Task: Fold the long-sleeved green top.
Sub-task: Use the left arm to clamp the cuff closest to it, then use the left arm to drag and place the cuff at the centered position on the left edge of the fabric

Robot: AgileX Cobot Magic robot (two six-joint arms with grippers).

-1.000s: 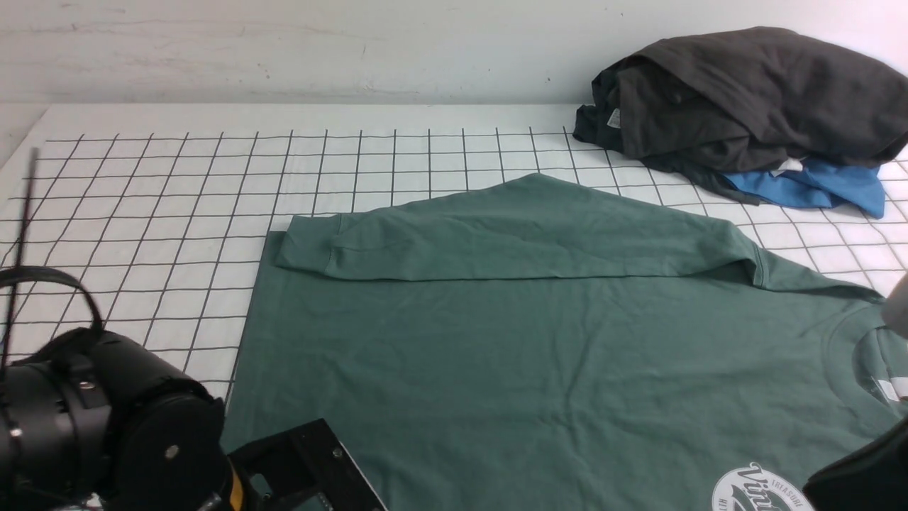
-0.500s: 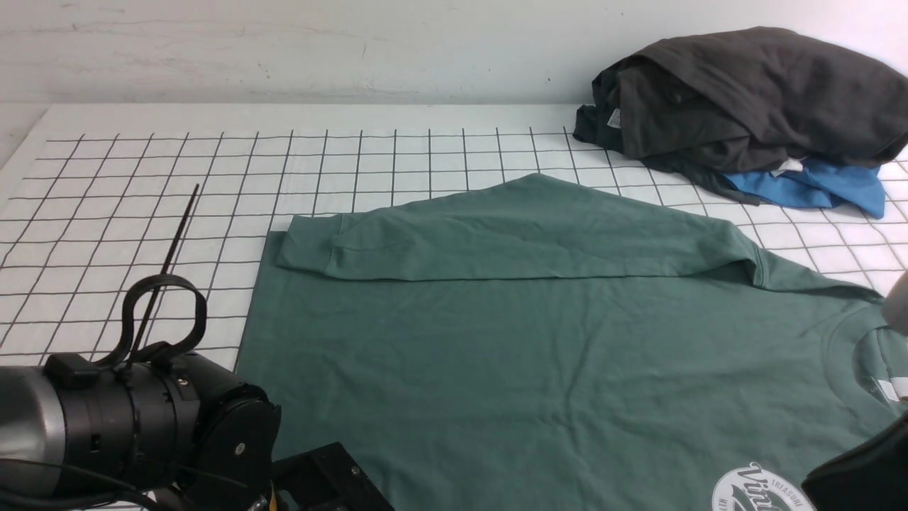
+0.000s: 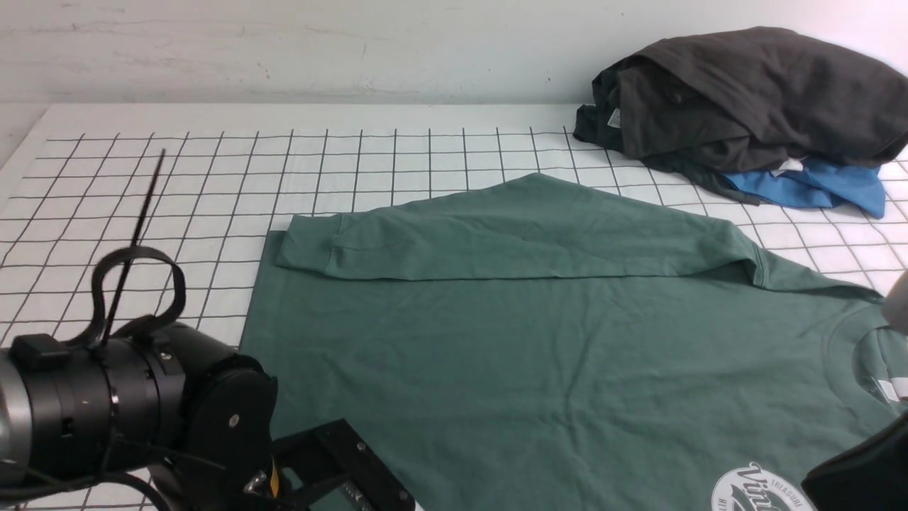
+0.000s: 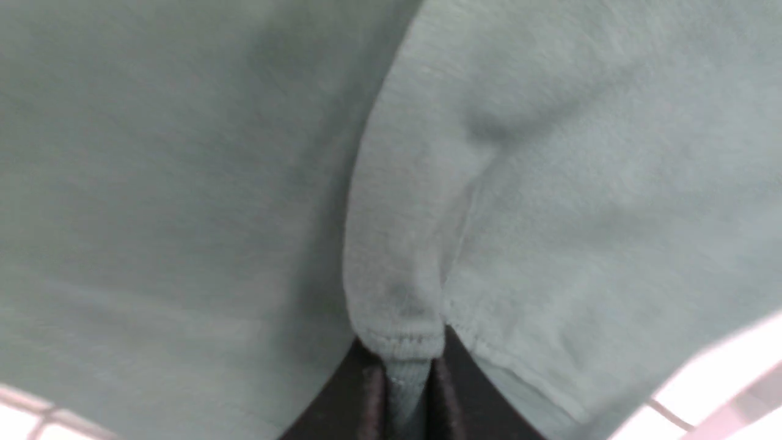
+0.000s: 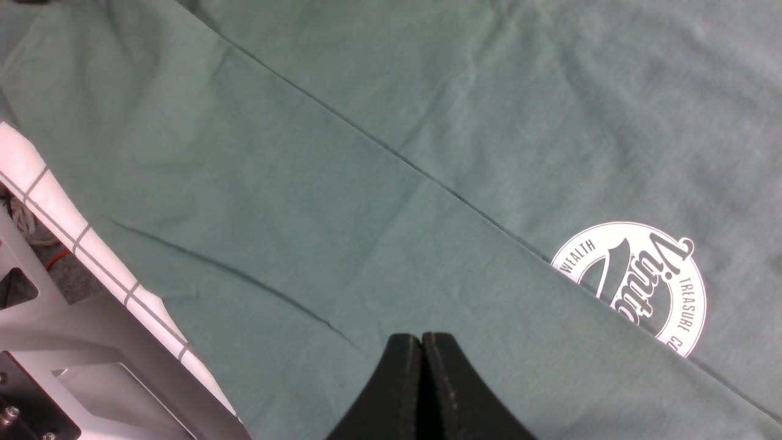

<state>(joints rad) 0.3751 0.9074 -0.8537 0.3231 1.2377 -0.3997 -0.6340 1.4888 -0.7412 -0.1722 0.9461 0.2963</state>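
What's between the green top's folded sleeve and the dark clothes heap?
Bare gridded table cover only, between sleeve and dark heap; front view shows it.

I see the green long-sleeved top (image 3: 553, 341) lying flat, one sleeve folded across it, near the dark clothes heap (image 3: 745, 99).

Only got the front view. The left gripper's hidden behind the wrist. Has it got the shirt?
Observer: Yes. The left wrist view shows the left gripper shut on a stitched hem edge of the green top.
Operator: Right one?
Observer: The right gripper is shut with nothing between its jaws, over the green cloth.
Operator: Logo fully visible?
Observer: No. The edge of a folded layer crosses the logo and hides part of it.
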